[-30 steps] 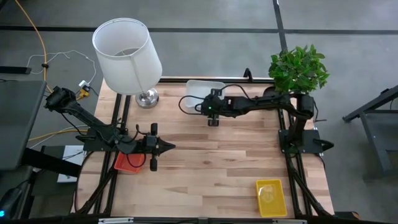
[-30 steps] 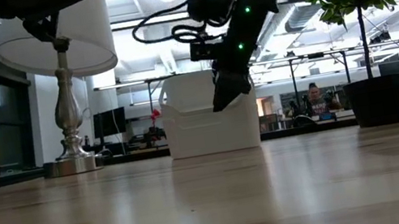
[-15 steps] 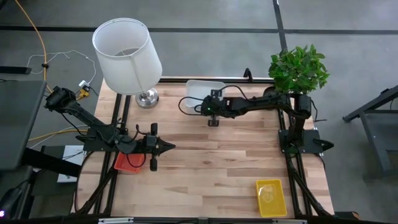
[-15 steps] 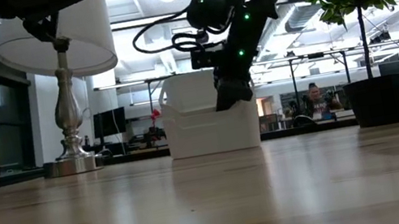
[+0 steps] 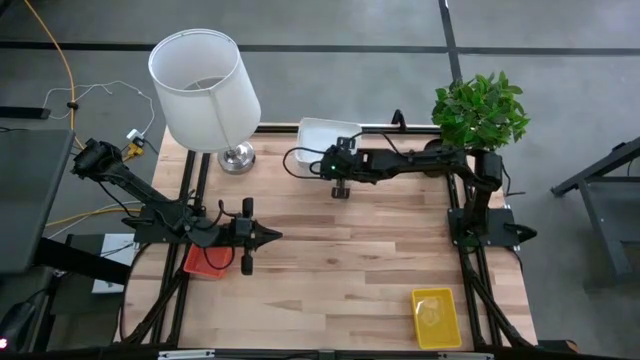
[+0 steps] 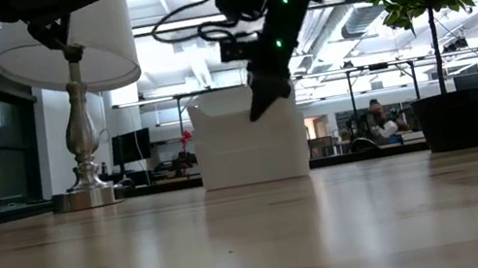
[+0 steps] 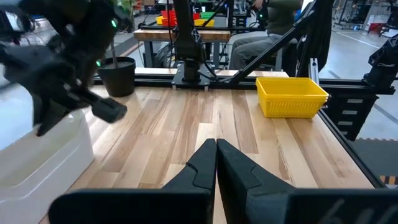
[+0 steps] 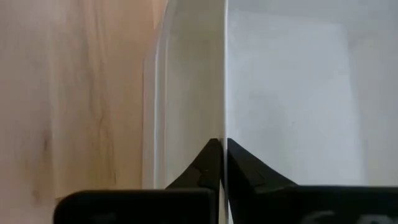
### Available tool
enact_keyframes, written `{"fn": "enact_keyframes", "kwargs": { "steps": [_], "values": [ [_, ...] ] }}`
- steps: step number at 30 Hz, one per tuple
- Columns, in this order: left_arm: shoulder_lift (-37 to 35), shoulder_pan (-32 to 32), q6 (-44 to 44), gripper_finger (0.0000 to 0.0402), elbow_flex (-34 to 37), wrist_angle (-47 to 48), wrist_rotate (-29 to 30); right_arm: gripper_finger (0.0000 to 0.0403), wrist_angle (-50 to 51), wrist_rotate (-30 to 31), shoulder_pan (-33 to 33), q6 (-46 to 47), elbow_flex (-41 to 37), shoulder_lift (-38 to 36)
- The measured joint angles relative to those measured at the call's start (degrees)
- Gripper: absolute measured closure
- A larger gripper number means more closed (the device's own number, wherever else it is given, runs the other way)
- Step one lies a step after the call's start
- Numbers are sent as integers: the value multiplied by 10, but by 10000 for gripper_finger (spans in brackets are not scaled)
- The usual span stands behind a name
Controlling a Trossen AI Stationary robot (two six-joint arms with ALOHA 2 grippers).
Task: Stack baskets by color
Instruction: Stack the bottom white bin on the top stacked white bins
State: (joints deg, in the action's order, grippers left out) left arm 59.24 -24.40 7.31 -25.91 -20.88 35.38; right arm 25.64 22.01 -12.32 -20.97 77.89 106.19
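A white basket point(image 5: 325, 135) stands at the far middle of the table, with another white wall point(image 8: 183, 93) showing beside and below it. My right gripper point(image 5: 337, 160) reaches over it from the right and is shut on its wall. A red basket point(image 5: 208, 260) sits on the table at the left, partly hidden under my left arm. My left gripper point(image 5: 275, 237) hovers shut beside the red basket, holding nothing. A yellow basket point(image 5: 436, 316) rests on its base near the front right corner. My right gripper pinches the white basket's upright wall at its rim point(image 8: 224, 118), one finger inside the basket and one outside. The fingers point(image 6: 260, 103) slant down from above and from the table's right. Whether the basket's base is clear of what lies under it does not show.
A lamp with a big white shade point(image 5: 205, 88) stands at the far left, and a potted plant point(image 5: 482, 110) at the far right. Bare wood lies across the table's middle point(image 5: 350, 260). A person point(image 6: 377, 121) sits in the room beyond.
My right gripper has shut on the white basket's wall and risen a little. The white basket has come up with it and now stands higher in the low view. My left arm has kept still.
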Motion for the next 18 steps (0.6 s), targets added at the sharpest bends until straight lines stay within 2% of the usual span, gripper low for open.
{"fn": "enact_keyframes", "kwargs": {
  "steps": [5,8,12,18],
  "values": [
    [0,0,0,401,0,0,0,402,72,-55,2,15,53,0],
    [0,0,0,401,0,0,0,402,112,-61,11,20,73,0],
    [0,0,0,401,0,0,0,403,119,-71,22,30,78,0],
    [0,0,0,401,0,0,0,403,119,-123,17,59,78,0]
  ]
}}
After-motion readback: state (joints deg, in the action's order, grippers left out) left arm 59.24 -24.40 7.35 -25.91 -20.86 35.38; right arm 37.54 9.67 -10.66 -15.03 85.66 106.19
